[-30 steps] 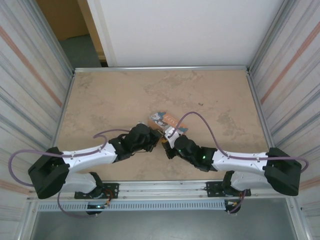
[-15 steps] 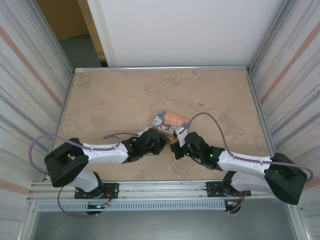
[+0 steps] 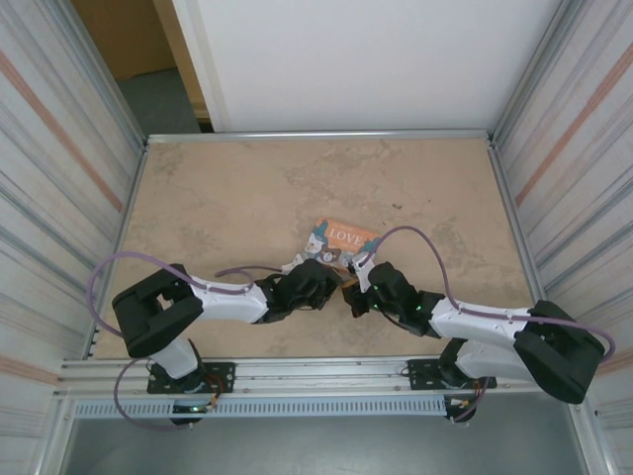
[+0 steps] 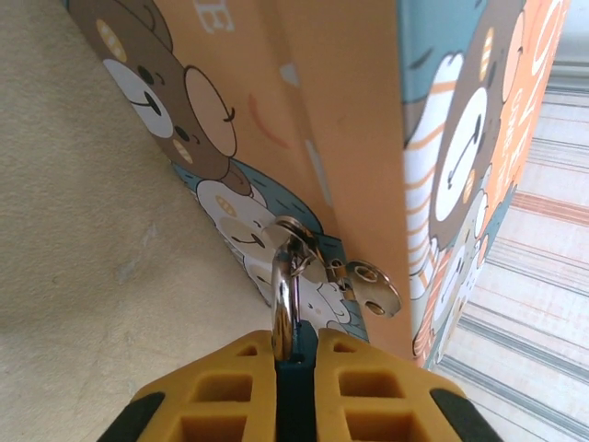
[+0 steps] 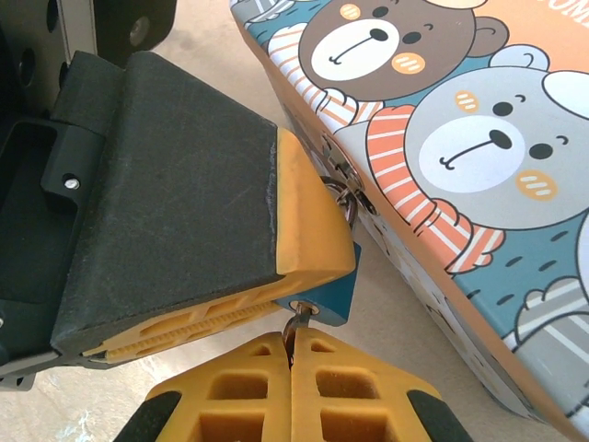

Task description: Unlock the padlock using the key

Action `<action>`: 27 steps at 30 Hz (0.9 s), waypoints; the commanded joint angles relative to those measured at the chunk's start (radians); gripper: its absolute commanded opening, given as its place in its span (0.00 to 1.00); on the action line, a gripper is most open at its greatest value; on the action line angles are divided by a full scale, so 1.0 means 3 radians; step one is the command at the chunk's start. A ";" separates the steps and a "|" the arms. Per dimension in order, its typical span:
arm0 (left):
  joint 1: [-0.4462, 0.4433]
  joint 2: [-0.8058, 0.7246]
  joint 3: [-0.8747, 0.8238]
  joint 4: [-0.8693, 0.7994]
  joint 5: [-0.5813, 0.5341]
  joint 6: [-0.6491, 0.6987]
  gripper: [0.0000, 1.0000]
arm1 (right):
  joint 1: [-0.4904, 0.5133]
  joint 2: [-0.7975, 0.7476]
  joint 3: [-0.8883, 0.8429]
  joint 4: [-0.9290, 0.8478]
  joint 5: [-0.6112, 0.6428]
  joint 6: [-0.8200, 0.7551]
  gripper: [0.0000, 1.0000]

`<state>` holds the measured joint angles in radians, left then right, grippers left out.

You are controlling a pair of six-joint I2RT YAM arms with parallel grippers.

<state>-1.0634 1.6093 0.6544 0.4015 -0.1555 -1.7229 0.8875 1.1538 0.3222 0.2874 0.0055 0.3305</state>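
beige surface [image 3: 218,198] carries a bear-printed box [image 3: 341,236]; at its latch [image 5: 348,189] the left tool [image 4: 294,354] clamps and mostly covers the padlock [image 5: 331,290], right tool [image 5: 293,359] pinching the key [image 5: 296,324].

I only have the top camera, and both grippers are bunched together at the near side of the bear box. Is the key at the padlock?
Observer: Yes. On the right wrist camera the right gripper is shut on the key, whose tip meets the keyhole under the blue padlock.
Operator: What holds the lock body?
Observer: The left gripper, with its yellow fingers shut on the padlock from both sides.
Operator: Is the shackle free?
Observer: On the left wrist camera the silver shackle is looped through the hasp on the bear box. I cannot tell whether it has released.
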 commanded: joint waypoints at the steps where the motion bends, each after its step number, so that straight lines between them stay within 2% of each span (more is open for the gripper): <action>1: -0.0111 -0.0113 -0.0053 -0.0034 0.0033 0.0141 0.24 | -0.0189 0.0086 -0.0078 -0.0145 0.0496 0.0123 0.00; 5: -0.0081 -0.0277 -0.0098 -0.0236 -0.0071 0.0286 0.39 | -0.0242 0.0113 -0.0074 -0.0169 0.0435 0.0167 0.00; 7: -0.0053 -0.0392 -0.0147 -0.0300 -0.0112 0.0364 0.43 | -0.0267 0.0102 -0.0068 -0.0186 0.0398 0.0190 0.00; 10: -0.0030 -0.0609 -0.0180 -0.0518 -0.0235 0.0508 0.49 | -0.0312 0.0053 -0.0064 -0.0224 0.0311 0.0235 0.00; 15: -0.0025 -0.1058 -0.0002 -0.1282 -0.0557 0.1019 0.54 | -0.0506 -0.0138 -0.0106 -0.0262 0.0014 0.0383 0.00; 20: -0.0025 -0.1436 0.0198 -0.1910 -0.0944 0.1528 0.57 | -0.0957 -0.0258 -0.0145 -0.0301 -0.0675 0.0667 0.00; 24: -0.0025 -0.1652 0.0192 -0.2038 -0.1154 0.1704 0.60 | -0.1302 -0.0013 -0.0082 -0.0361 -0.1355 0.0922 0.00; 27: -0.0025 -0.1754 0.0161 -0.2091 -0.1228 0.1712 0.60 | -0.1424 0.0242 -0.0078 -0.0306 -0.1579 0.1060 0.00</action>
<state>-1.0752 1.1095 0.6979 -0.1413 -0.4332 -1.2743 0.4828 1.1770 0.2901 0.2256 -0.3332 0.5682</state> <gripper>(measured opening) 0.596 0.043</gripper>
